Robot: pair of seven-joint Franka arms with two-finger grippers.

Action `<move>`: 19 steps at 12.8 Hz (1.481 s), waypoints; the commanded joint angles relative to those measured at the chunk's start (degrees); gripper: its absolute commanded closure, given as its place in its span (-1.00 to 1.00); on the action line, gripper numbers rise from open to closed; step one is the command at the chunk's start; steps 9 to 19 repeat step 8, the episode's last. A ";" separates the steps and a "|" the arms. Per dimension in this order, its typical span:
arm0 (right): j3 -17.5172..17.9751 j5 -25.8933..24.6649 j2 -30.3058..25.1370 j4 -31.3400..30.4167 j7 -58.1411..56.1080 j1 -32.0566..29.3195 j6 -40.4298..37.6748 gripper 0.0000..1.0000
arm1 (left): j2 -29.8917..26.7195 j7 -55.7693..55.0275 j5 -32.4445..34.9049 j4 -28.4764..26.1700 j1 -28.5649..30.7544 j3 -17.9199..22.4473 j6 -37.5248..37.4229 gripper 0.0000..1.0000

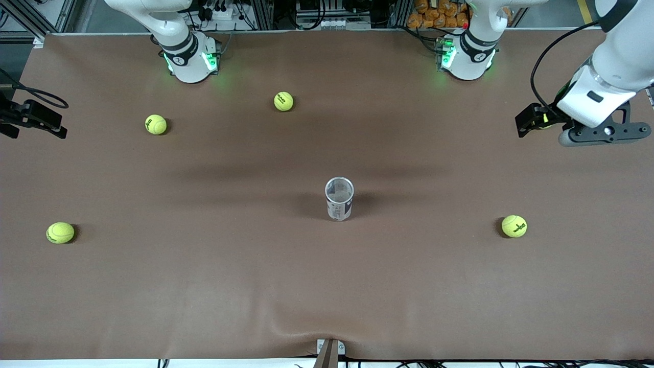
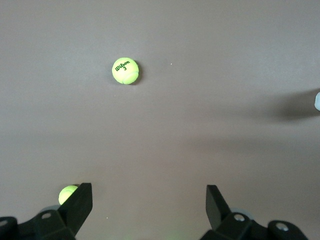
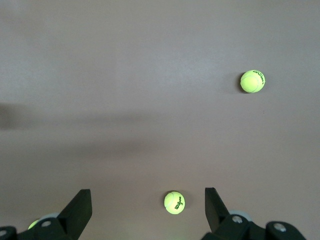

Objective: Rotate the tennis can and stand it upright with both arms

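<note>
Centrally, the tennis can [image 1: 339,198] stands upright on the brown table [image 1: 327,286], open silvery rim upward, its white and navy label toward the front camera; nothing touches it. Left gripper [image 2: 149,202]: spread wide, holding nothing, up in the air over the table's left-arm end, well apart from the can; both dark fingers [image 2: 80,200] show in the left wrist view with bare cloth between them. Right gripper [image 3: 147,202]: likewise parted wide and empty, over the right-arm end of the table; in the front view only its black body [image 1: 30,120] shows at the edge. Four tennis balls lie loose on the cloth: two [image 1: 283,101] [image 1: 156,124] near the right arm's base, farther from the front camera than the can, and one toward each end [image 1: 60,232] [image 1: 514,226], slightly nearer than the can. A fifth ball [image 2: 67,194] peeks beside a left finger.
</note>
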 commanded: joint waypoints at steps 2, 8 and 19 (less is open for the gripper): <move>0.07 -0.12 -0.28 0.17 1.02 0.15 -0.26 -1.00 | -0.79 3.40 -1.15 1.27 1.82 -0.09 -0.41 -1.00; 0.07 -0.12 -0.28 0.17 1.11 0.15 -0.26 -1.00 | 1.41 3.40 -1.23 7.69 2.26 -0.09 -5.17 -1.00; 0.07 -0.12 -0.28 0.17 1.11 0.15 -0.26 -1.00 | 1.41 3.40 -1.23 7.69 2.26 -0.09 -5.17 -1.00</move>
